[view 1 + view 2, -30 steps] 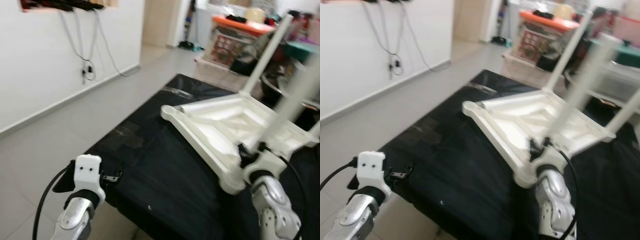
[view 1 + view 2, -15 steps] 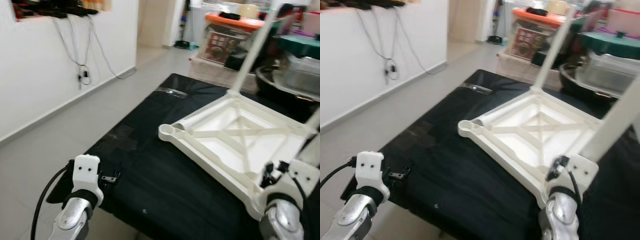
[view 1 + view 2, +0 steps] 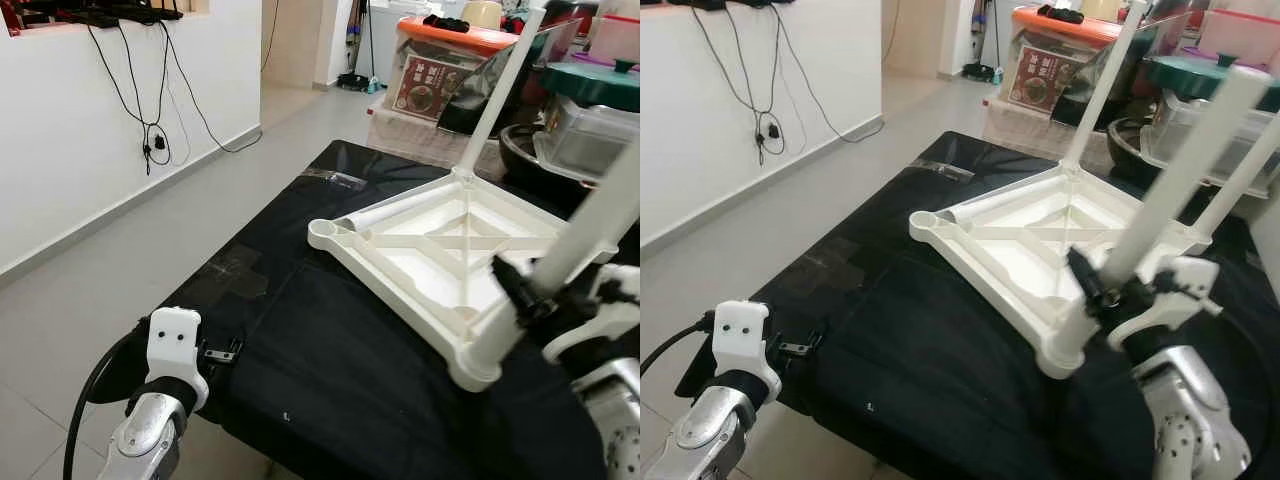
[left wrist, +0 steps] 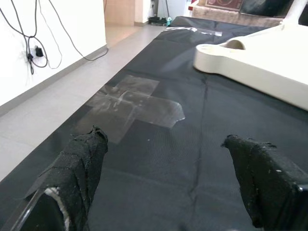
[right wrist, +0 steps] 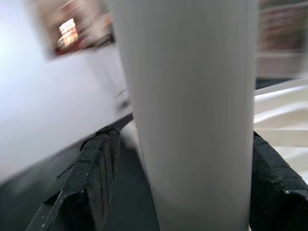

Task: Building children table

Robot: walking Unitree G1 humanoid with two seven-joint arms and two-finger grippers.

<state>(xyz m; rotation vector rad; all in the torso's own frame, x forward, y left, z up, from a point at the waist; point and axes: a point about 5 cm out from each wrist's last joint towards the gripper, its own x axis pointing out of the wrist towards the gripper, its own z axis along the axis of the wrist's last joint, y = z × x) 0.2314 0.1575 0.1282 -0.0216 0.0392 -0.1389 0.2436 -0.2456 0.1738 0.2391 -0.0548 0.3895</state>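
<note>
Right gripper [image 3: 1102,288]: fingers open around a white table leg [image 3: 1170,190] standing in the near corner socket.
Left gripper [image 4: 168,168]: fingers spread wide, holding nothing, above black cloth [image 3: 330,360].
Tabletop [image 3: 440,250]: upside down on cloth, at 1 o'clock from left gripper.
Cloth: clear tape patch [image 4: 130,103].

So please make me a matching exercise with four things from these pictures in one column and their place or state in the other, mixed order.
Things:
1. white table top
2. left pincer
3. table leg
4. clear tape patch

States:
A. stuck flat on the black cloth
B. open, holding nothing
C. lying upside down
D. between the right pincer's fingers

Pairs: 1-C, 2-B, 3-D, 4-A
</note>
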